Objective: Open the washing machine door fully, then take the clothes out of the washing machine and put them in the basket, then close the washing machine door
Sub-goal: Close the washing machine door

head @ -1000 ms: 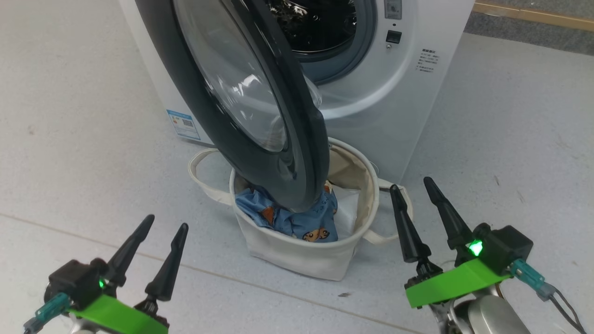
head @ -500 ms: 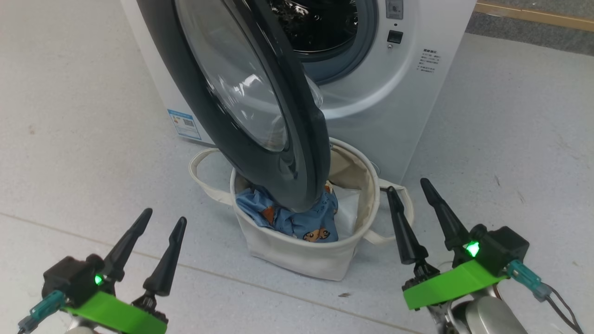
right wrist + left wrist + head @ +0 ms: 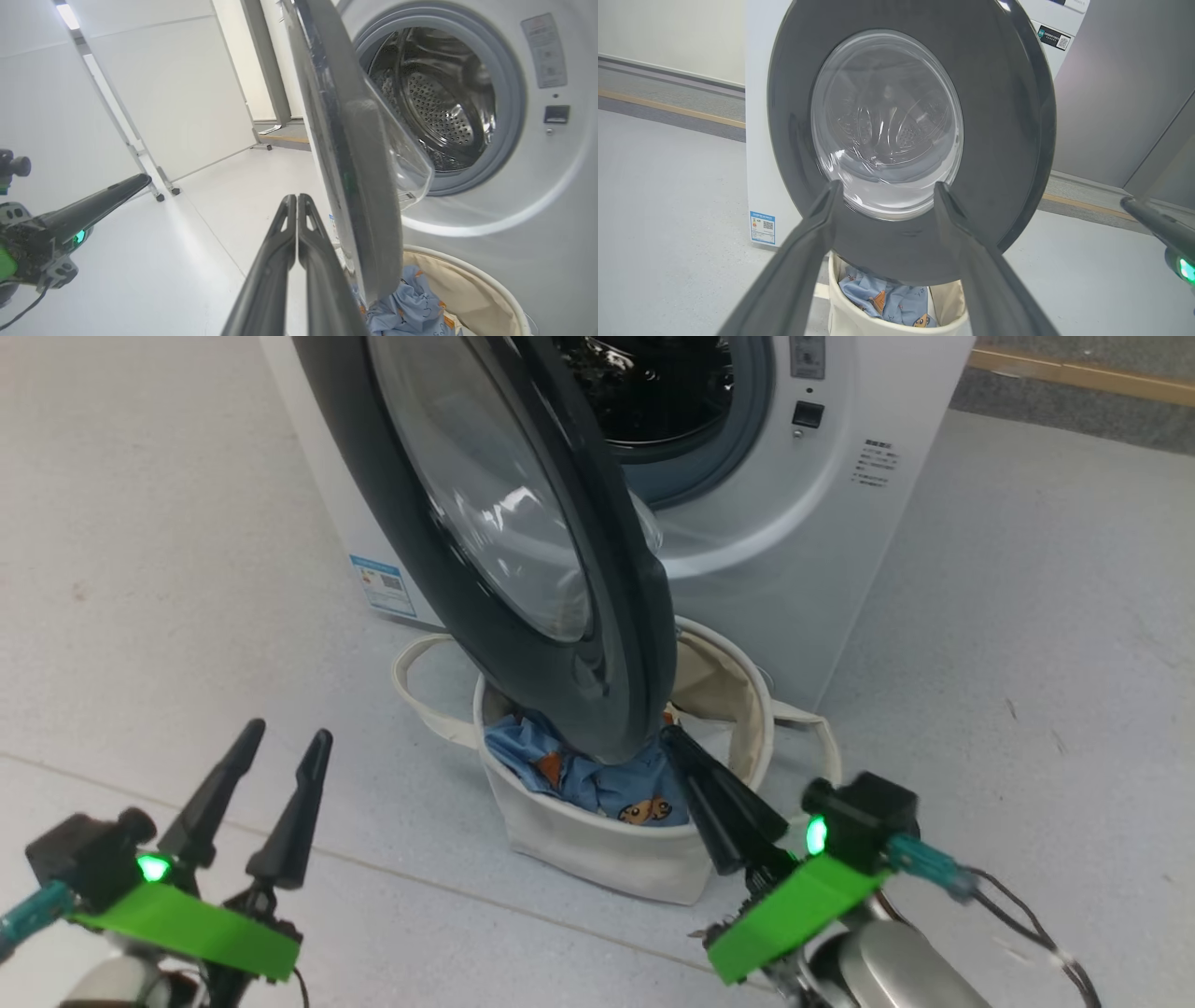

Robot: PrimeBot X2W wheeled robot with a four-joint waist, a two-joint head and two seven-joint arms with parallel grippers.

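Grey floor [image 3: 1027, 616], glossy round door [image 3: 504, 532], canvas basket [image 3: 597, 854]

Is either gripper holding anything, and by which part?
Nothing is held. The left gripper is open and empty; the right gripper is shut on nothing, beside the door.

The floor [image 3: 1027, 616] around me is pale grey and speckled. A thin seam [image 3: 420, 882] crosses it at a slant, and a few small dark marks [image 3: 1013, 709] lie off to my right. Far back a tan strip [image 3: 1083, 373] runs along its edge, with a darker grey band [image 3: 1120, 420] beside it. My right wrist view shows a white partition [image 3: 163, 93] on small castors [image 3: 160, 197], a grey post [image 3: 264, 60] beyond it and a bright lamp [image 3: 67, 16] overhead. My left wrist view shows grey wall panels [image 3: 1111, 93].
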